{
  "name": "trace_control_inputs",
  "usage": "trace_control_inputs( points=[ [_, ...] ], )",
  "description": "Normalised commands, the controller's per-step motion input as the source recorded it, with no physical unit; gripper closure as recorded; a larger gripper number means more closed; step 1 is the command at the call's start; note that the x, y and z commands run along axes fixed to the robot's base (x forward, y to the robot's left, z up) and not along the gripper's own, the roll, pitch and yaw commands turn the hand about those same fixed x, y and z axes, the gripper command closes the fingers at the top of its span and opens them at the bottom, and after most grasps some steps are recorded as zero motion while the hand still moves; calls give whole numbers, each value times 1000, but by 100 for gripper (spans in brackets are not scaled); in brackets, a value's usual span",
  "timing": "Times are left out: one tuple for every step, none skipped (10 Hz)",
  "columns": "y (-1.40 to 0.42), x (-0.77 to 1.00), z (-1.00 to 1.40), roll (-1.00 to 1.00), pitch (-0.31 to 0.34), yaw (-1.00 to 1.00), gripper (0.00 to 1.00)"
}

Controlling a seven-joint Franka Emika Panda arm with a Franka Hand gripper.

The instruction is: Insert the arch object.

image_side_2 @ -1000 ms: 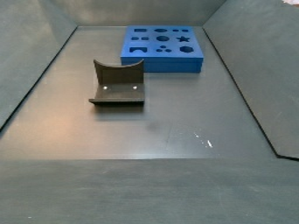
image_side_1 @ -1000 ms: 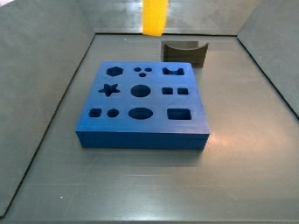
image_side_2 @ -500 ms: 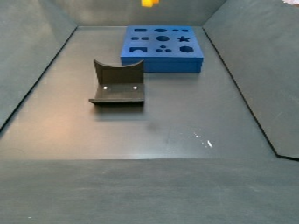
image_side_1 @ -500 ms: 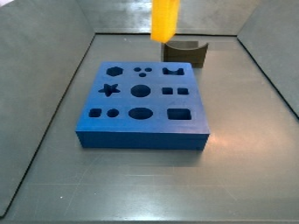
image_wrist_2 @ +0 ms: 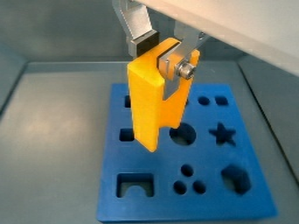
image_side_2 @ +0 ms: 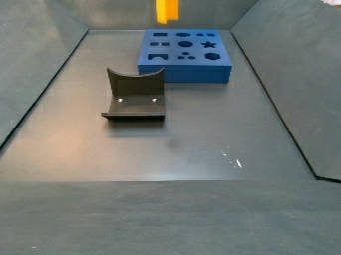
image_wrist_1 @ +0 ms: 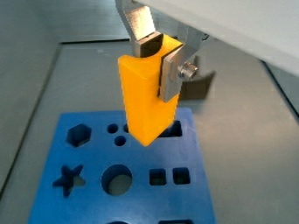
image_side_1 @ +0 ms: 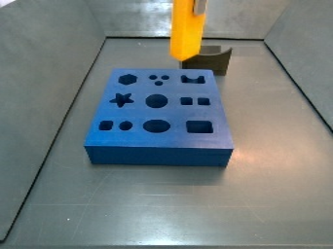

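Nothing inserted yet: our gripper (image_wrist_1: 162,63) hangs above the blue board (image_wrist_1: 70,188), clamped on an orange bar (image_wrist_1: 146,96), a dark stand apart on the floor

Above the blue board (image_side_1: 156,144), the jaws holding the orange bar (image_side_1: 186,29) are cropped from both side views.

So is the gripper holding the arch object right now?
Yes. In a wrist view the gripper is clamped on the orange bar above the blue board; a dark stand sits apart on the floor.
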Motion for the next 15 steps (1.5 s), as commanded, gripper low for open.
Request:
trace_control_inputs(
  points=[
    [109, 80, -254, 0, -14, -954, 100],
    [209, 23, -251, 0, -16, -849, 100],
    [291, 0, -257, 0, -16, -751, 100],
    [329, 0, -254, -1, -16, -709, 100],
    [249, 40, -206, -19, -43, -780, 100],
    [74, 169, -177, -64, -66, -931, 100],
    [66, 160, -217, -31, -40, -960, 100],
    [180, 349, -263, 0, -19, -849, 100],
    [229, 517, -311, 0, 0, -731, 100],
    [246, 549, -389, -16, 0, -683, 100],
    [143, 334, -380, 0, 0, -537, 100],
    [43, 6, -251, -3, -3, -49, 100],
    [0, 0, -197, 0, 0, -17, 100],
    [0, 6, -217, -30, -41, -106, 100],
    [-74, 20, -146, -61, -27, -169, 100]
  ],
)
